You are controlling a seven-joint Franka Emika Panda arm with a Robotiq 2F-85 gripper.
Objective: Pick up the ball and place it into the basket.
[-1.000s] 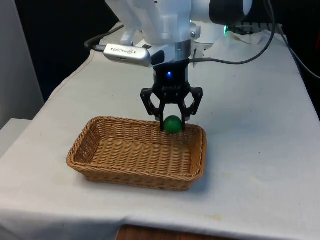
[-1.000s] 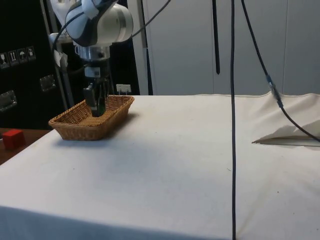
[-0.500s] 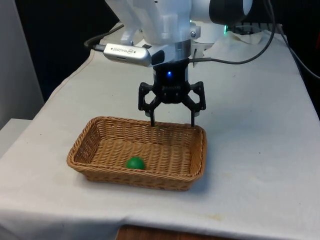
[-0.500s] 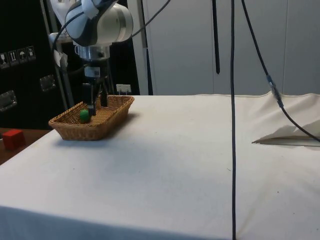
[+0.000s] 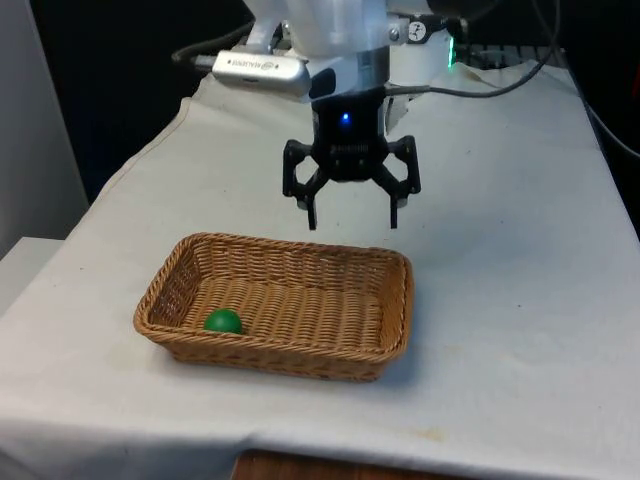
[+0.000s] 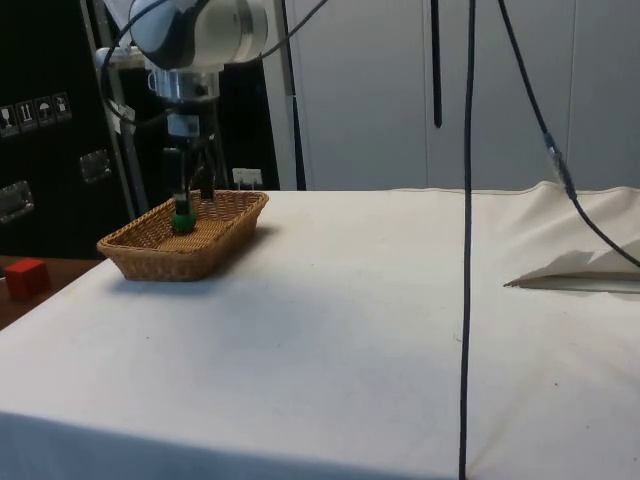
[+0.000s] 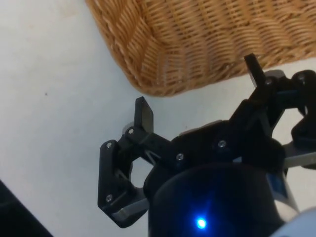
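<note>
Ball [image 5: 223, 321]: solid green, no markings. Basket [image 5: 385, 300]: golden-brown wicker, tight woven pattern on walls and floor, with a braided rim of the same tan. Gripper [image 5: 353, 220]: black throughout, fingers [image 7: 144, 114] included. Arm [image 5: 325, 25]: white, with a silver-grey bar at the wrist. Cloth [image 5: 500, 250]: plain white, faintly off-white in the side view, without print. Cables [image 6: 466, 200]: black. Block [image 6: 25, 277] beyond the table edge in the side view: red. Cabinets [image 6: 40, 120] behind it: dark, with small white symbol labels. Panels [image 6: 380, 90] behind the table: pale grey-white.
</note>
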